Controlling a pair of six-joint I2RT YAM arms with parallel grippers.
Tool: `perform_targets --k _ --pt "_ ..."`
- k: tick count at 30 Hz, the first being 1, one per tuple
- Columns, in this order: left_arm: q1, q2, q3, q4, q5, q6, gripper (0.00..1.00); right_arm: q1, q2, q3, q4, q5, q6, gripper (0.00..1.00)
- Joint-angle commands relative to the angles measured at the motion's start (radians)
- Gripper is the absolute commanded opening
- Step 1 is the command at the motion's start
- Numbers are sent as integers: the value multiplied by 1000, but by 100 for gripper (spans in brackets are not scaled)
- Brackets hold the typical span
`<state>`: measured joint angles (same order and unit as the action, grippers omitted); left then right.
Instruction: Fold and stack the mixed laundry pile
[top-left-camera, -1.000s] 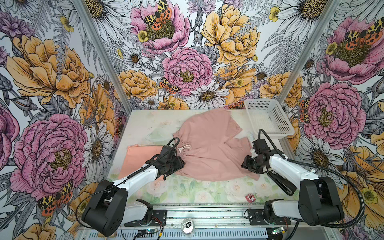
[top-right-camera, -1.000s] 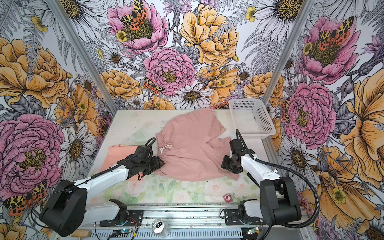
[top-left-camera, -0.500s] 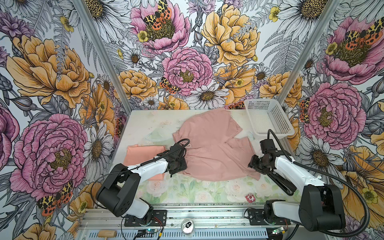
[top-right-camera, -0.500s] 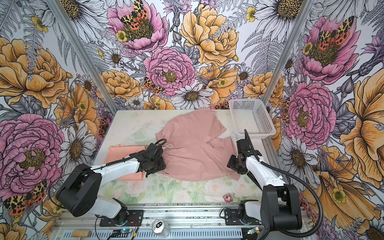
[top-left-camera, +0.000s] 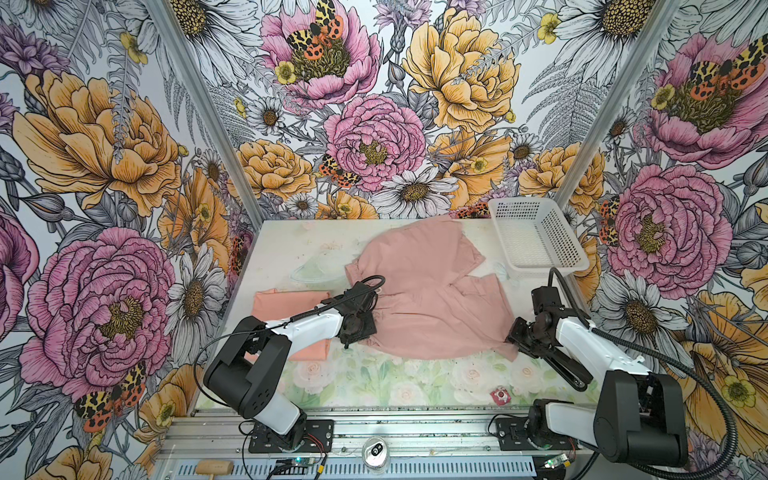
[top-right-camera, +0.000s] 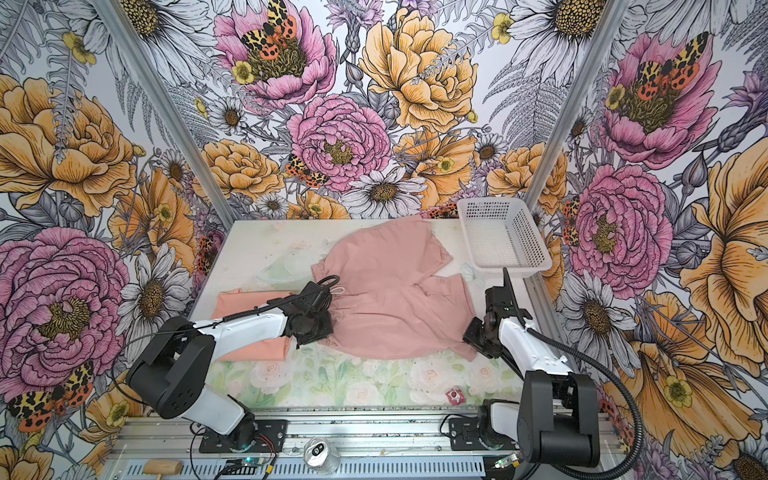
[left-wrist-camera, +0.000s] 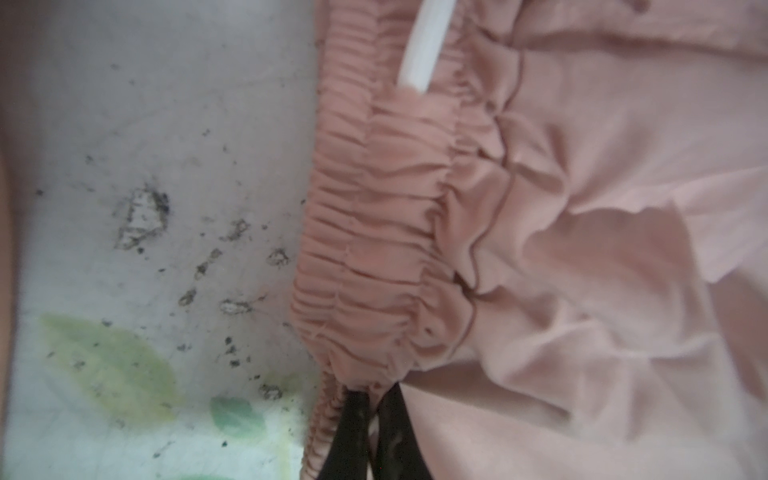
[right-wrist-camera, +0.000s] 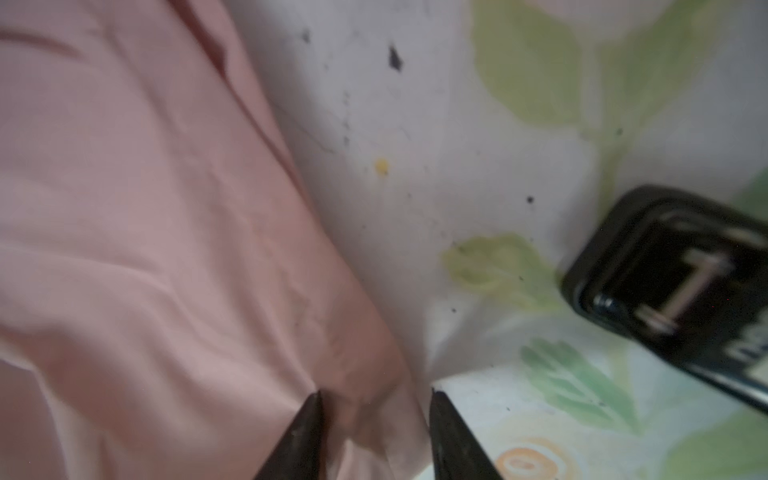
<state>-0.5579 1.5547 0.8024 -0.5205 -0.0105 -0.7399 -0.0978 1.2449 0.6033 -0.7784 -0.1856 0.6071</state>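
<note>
**Pink shorts: grabbing both near corners for the fold**

So I'm dealing with the dusty-pink garment (top-left-camera: 428, 299), which is lying spread flat in the middle of the tabletop (top-left-camera: 374, 386). It's sitting between the folded peach-orange T-shirt (top-left-camera: 286, 303) on the left and the white basket (top-left-camera: 563, 245) in the far right corner.

My left jaws are squeezing shut on the near end of the gathered waistband (left-wrist-camera: 374, 232), not far from where the white drawstring (left-wrist-camera: 419, 45) is poking out. My right jaws are standing narrowly apart, straddling the near leg's hem (right-wrist-camera: 365, 415). There's cloth sitting between the tips, but I'm not seeing them pinching it yet.

Why like this? I'm guessing I'm taking the two near corners so the near edge comes up taut and can be carried over without bunching. I reckon the T-shirt is waiting off to the left as the bottom of the stack, out of the way.

The garment's long axis is running left to right across the tabletop, tilting a bit toward the far right. The waistband is facing left and the legs are pointing right. One leg is splaying off toward the basket and the other is heading for my right jaws.
</note>
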Motion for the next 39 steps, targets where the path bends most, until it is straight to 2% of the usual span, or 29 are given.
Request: perform_targets --k 1,2,3,4,9,12,16,18,24,27,32,39 --pt "25 34 -40 -74 -55 42 0 -2 -27 4 27 64 30 27" --pt "27 26 -39 -81 -58 46 0 -5 -50 11 22 91 37 19" --pt "28 16 -37 -88 -64 51 0 -10 -80 23 14 115 45 7" --pt "29 5 -36 -97 -69 54 0 -12 -103 37 5 135 50 0" --pt "30 -55 -20 -144 -110 74 0 -19 -153 150 -70 208 23 0" --pt "35 -80 -14 -174 -129 86 0 -20 -131 225 -126 258 -28 0" --pt "41 -102 -15 -184 -126 97 0 -37 -125 261 -146 304 -56 37" --pt "37 -107 -14 -184 -113 99 0 -36 -132 265 -145 273 -50 47" --pt "11 -116 -5 -184 -95 91 0 11 -161 184 -131 91 22 50" --pt "20 -129 -13 -184 -105 89 0 47 -208 103 -128 49 63 50" --pt "49 -148 -29 -196 -114 108 0 50 -285 -23 -71 -2 103 54" --pt "90 -145 -50 -200 -102 140 0 52 -152 19 21 -10 65 56"
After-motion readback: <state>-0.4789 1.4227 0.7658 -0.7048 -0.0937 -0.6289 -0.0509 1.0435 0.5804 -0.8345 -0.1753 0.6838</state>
